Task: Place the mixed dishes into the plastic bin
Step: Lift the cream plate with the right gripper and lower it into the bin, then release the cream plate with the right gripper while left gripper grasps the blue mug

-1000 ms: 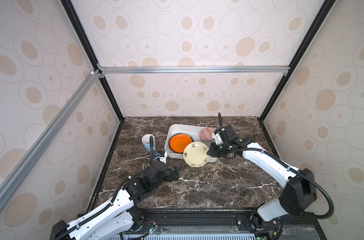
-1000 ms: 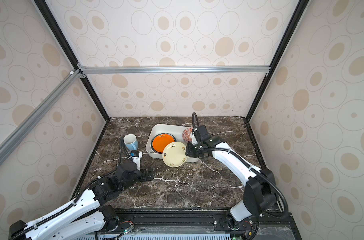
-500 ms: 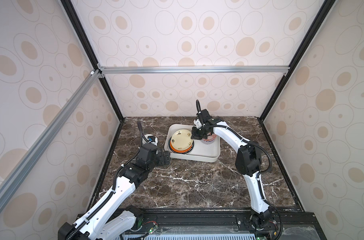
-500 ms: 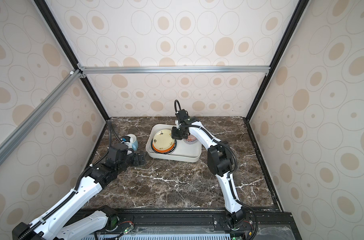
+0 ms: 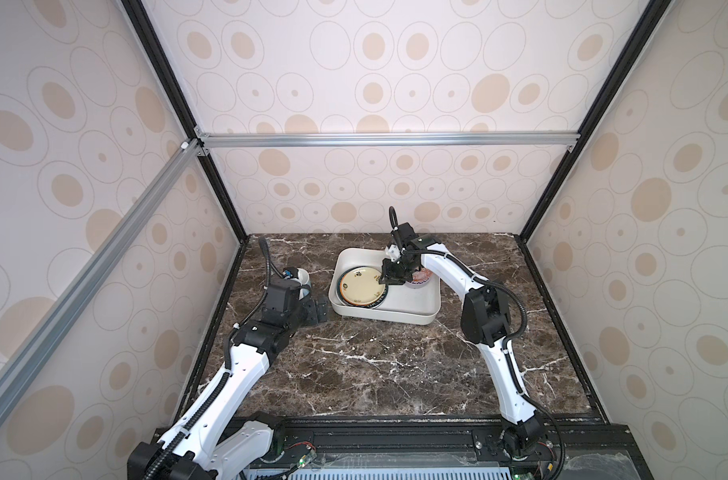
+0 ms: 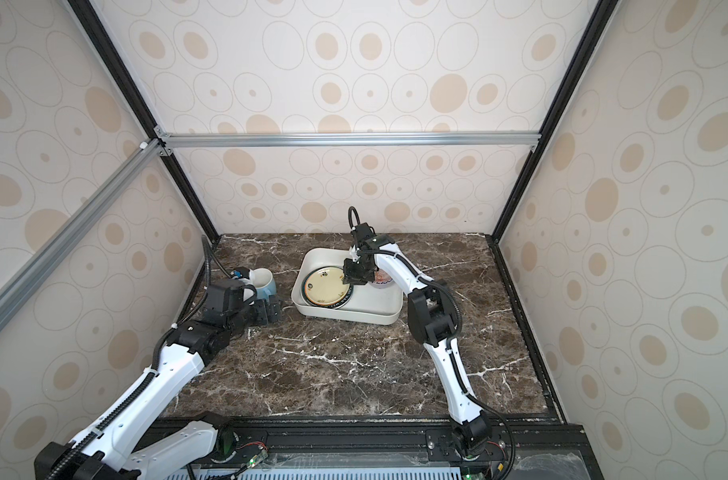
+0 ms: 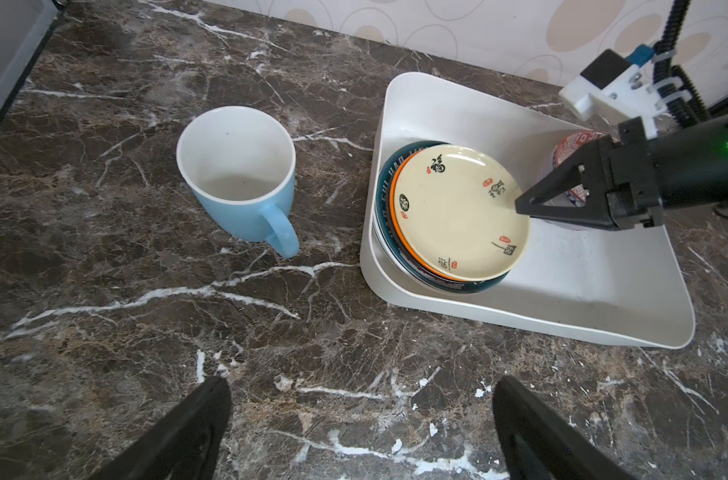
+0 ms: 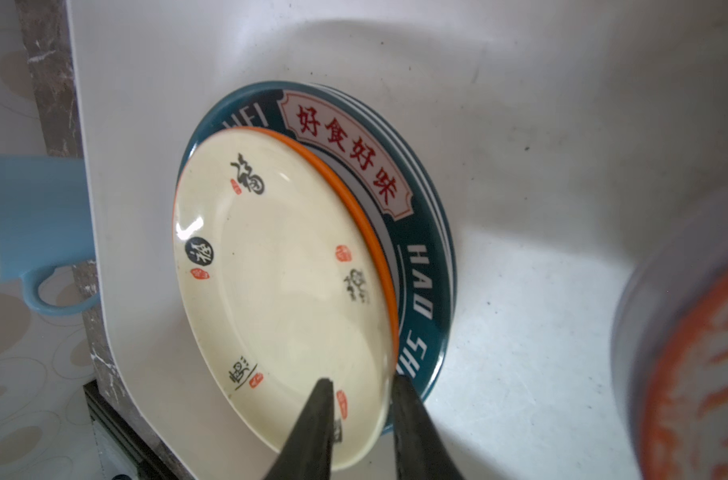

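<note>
Mostly done: finds cream plate (image 7: 458,212) atop plate stack (image 8: 420,249) inside plastic bin (image 7: 562,307), red-patterned bowl (image 5: 421,278) alongside. Leaves seemingly only light-blue mug (image 7: 237,183), on counter (image 7: 146,311) beside bin. Has right tool (image 8: 362,386) straddling cream plate's rim, pinch unclear; left tool (image 7: 360,386) spread, empty.

On the teal plate (image 8: 426,232) under the cream plate (image 8: 279,291) I read red 好食好味, white "WEI" and "HAO SH".

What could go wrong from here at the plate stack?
The right gripper straddles the cream plate's rim; retreating before the jaws clear could drag it off the plates below.
The patterned bowl sits right beside that gripper; a sideways exit might knock it.
The mug stands near the bin wall, possibly tight for the open left gripper.
</note>
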You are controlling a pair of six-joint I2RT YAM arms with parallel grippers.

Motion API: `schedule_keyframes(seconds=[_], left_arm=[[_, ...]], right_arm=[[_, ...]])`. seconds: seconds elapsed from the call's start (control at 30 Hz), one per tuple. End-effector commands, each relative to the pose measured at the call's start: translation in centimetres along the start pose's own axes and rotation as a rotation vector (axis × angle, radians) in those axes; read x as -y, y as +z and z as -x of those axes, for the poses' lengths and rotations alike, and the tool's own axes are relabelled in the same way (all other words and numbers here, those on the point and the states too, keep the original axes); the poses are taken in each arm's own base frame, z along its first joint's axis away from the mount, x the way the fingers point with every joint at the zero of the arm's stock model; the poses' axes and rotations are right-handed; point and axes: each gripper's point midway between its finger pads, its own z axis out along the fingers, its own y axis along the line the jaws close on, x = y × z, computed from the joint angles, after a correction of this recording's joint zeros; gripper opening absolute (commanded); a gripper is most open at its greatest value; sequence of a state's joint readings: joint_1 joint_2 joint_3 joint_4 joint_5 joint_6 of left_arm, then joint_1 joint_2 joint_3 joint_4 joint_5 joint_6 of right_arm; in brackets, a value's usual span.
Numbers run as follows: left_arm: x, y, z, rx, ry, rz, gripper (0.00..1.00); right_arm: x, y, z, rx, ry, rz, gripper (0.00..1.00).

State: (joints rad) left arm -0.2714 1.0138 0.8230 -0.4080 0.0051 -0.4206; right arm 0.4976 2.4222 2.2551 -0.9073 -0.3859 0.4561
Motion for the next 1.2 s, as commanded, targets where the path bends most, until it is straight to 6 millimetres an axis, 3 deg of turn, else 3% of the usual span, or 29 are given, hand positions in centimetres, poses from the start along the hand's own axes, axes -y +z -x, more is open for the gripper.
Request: schedule_keyframes(seconds=[0.0, 0.2, 0.37, 0.47, 0.67, 0.87, 1.17], left_arm=[[0.1, -0.9, 1.8, 0.040, 0.009, -0.010, 0.99], [-0.6, -1.2, 1.7, 0.053, -0.009, 0.008, 0.99], [-2.4, -0.3, 2.2, 0.036, -0.034, 0.052, 0.99], [-3.7, 0.4, 3.2, 0.031, -0.059, 0.068, 0.99], [-6.5, 2.8, 5.0, -0.004, -0.090, 0.140, 0.99], [-8.7, 5.4, 6.5, -0.037, -0.102, 0.212, 0.95], [-11.0, 9.6, 7.1, -0.112, -0.095, 0.316, 0.90]], right_arm=[[-1.1, -0.5, -1.2, -0.025, -0.042, -0.014, 0.38], [-1.8, -1.7, -1.2, -0.014, -0.079, -0.027, 0.41], [-3.0, -4.7, -0.9, 0.038, -0.118, -0.021, 0.42], [-4.0, -6.9, -1.1, 0.071, -0.146, -0.004, 0.49], [-4.5, -9.7, -3.1, 0.105, -0.208, 0.006, 0.57], [-3.7, -10.2, -5.6, 0.113, -0.213, 0.029, 0.58], [-3.0, -10.7, -8.7, 0.123, -0.239, 0.076, 0.61]])
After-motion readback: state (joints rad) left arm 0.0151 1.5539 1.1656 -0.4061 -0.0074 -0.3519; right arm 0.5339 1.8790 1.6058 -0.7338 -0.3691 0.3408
